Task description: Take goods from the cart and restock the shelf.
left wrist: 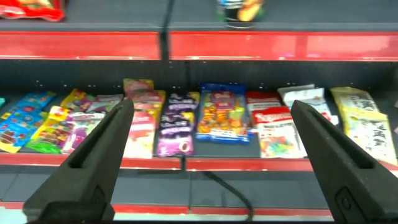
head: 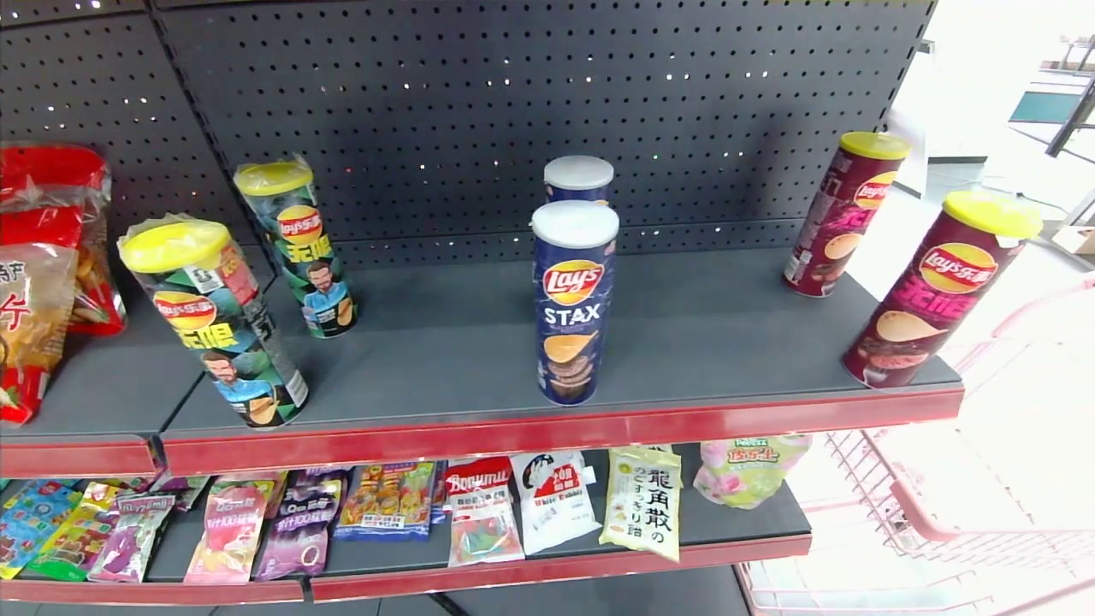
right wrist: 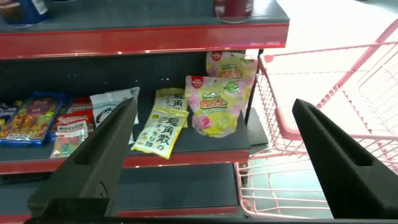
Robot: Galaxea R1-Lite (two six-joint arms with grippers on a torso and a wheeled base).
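**Both claws open and empty before a snack shelf, cart at the right**

The left claw (left wrist: 211, 165) has its two black fingers (left wrist: 93, 165) spread wide apart, with nothing between them. It faces the lower shelf (left wrist: 236, 163), where flat, colourful snack packets (left wrist: 217, 115) lie in a row. The right claw (right wrist: 214, 165) is also spread wide and holds nothing. It faces the right end of that lower shelf. There a pale yellow packet (right wrist: 163, 127) and a pink-and-green pouch (right wrist: 217, 106) lie side by side, the pouch nearer the shelf's end. Just beyond that end stands the pink wire cart (right wrist: 323, 87); no goods can be seen in it.

In the head view, the dark grey upper shelf with a red front edge (head: 462, 342) carries six chip cans standing in three pairs.
- **Left:** two green-and-black cans with yellow lids (head: 214, 321), one near the front edge and the other farther back.
- **Middle:** two dark blue cans with white lids (head: 571, 312), one directly behind the other.
- **Right:** two maroon cans with yellow lids (head: 937, 291), the front one at the shelf's right corner.

Red snack bags (head: 51, 222) sit at the far left on the neighbouring shelf section. A black perforated back panel (head: 513, 103) rises behind everything.
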